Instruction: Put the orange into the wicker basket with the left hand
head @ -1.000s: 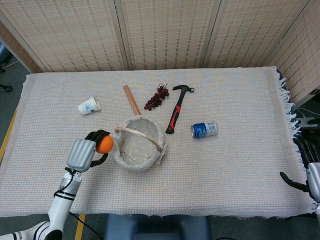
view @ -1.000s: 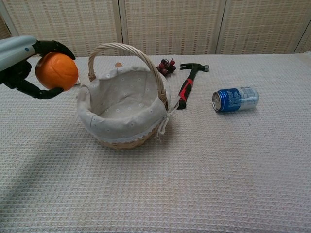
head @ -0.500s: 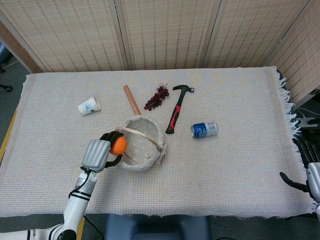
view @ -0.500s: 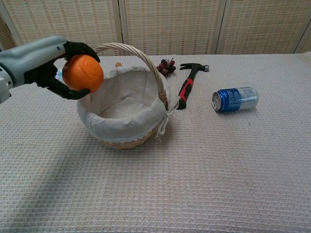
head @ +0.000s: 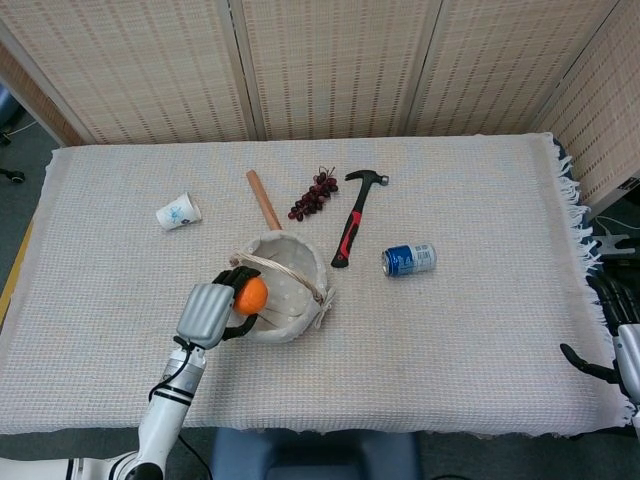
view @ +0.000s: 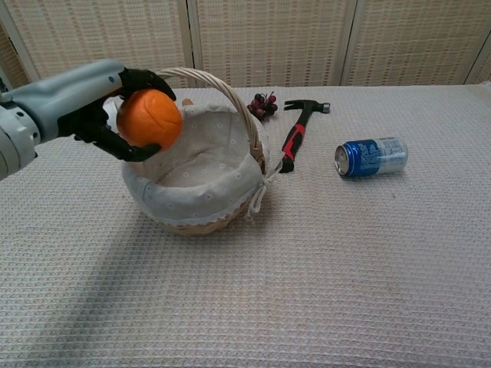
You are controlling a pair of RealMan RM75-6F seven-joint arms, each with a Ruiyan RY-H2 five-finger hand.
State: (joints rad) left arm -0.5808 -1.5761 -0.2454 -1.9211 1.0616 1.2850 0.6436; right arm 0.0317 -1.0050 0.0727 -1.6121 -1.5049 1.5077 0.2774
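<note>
My left hand (head: pixel 212 310) (view: pixel 92 107) holds the orange (head: pixel 250 295) (view: pixel 149 120) in its black fingers, above the left part of the wicker basket (head: pixel 296 282) (view: pixel 201 180). The basket has a pale dotted cloth lining and an arched handle; nothing shows inside it. The orange hangs just over the left rim, a little inside it. My right hand (head: pixel 615 335) shows at the table's right edge in the head view, far from the basket, its fingers apart and holding nothing.
Behind the basket lie a wooden stick (head: pixel 263 199), a bunch of dark grapes (head: pixel 313 195) (view: pixel 263 104) and a red-and-black hammer (head: pixel 354 227) (view: pixel 299 133). A blue can (head: pixel 408 259) (view: pixel 371 156) lies on its side to the right. A paper cup (head: pixel 178 212) lies at the back left.
My left hand has carried the orange rightward, from left of the basket to over its left rim. The right hand and the other objects have not moved.
</note>
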